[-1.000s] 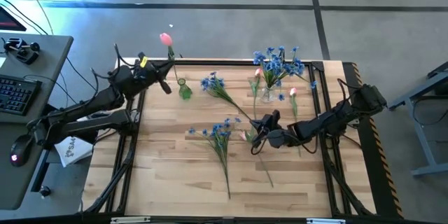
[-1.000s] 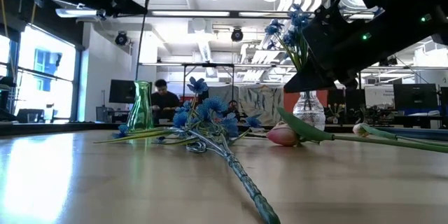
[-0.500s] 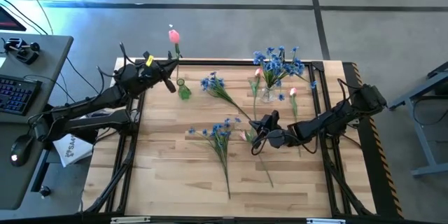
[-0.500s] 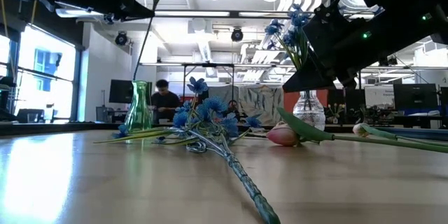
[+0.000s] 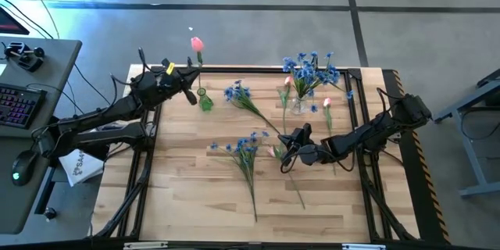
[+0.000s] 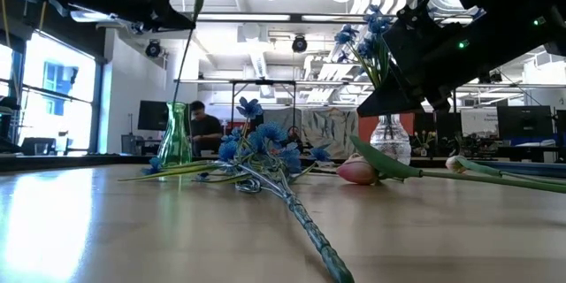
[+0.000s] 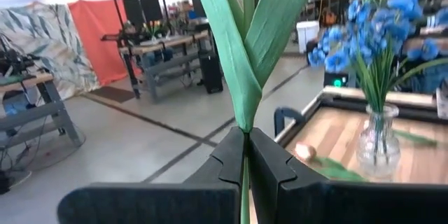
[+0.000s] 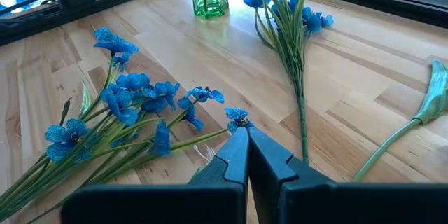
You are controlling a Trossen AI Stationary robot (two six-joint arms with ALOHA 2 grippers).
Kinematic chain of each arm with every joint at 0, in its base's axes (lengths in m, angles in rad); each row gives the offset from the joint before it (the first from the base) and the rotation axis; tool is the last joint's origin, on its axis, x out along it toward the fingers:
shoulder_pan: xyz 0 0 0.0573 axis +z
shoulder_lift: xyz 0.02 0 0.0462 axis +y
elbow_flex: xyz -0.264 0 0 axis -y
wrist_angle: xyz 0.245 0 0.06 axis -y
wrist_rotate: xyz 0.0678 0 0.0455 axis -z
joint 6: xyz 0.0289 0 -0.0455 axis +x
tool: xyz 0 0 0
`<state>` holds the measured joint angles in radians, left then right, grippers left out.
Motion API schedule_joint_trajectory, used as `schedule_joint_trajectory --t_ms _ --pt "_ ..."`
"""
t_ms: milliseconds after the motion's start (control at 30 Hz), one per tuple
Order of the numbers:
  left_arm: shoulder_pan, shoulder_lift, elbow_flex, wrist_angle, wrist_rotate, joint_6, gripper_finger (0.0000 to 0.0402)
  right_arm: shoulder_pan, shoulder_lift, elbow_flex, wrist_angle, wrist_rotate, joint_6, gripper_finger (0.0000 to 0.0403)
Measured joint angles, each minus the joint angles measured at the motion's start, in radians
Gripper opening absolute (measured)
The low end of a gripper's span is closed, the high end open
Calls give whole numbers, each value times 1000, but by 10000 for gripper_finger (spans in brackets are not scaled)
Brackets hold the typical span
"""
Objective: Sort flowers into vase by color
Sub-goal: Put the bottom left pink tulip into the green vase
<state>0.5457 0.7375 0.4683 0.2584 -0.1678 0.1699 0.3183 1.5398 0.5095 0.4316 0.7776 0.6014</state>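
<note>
Left gripper [image 7: 246, 155] clamps the pink tulip [image 5: 196, 44] upright above the far-left green vase [image 5: 205, 101], its stem end already in the mouth; right gripper [image 8: 246, 155] rests pinched shut

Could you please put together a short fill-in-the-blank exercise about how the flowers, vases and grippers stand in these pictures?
1. The left gripper is shut on the stem of a ____ tulip.
2. The clear vase holds flowers with ____ blossoms.
3. The stem held by the left gripper reaches into the ____ vase.
4. The right gripper is low over the table with its fingers ____.

Missing words: pink; blue; green; shut
</note>
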Motion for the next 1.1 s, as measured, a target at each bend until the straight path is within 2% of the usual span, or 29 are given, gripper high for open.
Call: schedule_joint_trajectory --t_ms 167,267,467,600,700,867,1100 --pt "0 44 0 -8 -3 -8 0 0 0 0 0 0 0 1" --pt "1 73 0 -9 -54 -21 9 0 0 0 0 -2 0 1" --pt "38 76 0 -49 -87 -8 81 0 0 0 -1 -3 0 1" --pt "42 23 0 -90 -102 -9 127 0 0 0 -4 -3 0 1" --pt "21 -29 0 -129 -102 -12 145 0 0 0 -15 -3 0 1" --pt "-75 -115 0 -185 -100 -10 149 0 -3 0 -60 -34 -7 1" --pt "-329 -156 0 -234 -81 -9 121 30 -105 0 -189 -60 49 1"
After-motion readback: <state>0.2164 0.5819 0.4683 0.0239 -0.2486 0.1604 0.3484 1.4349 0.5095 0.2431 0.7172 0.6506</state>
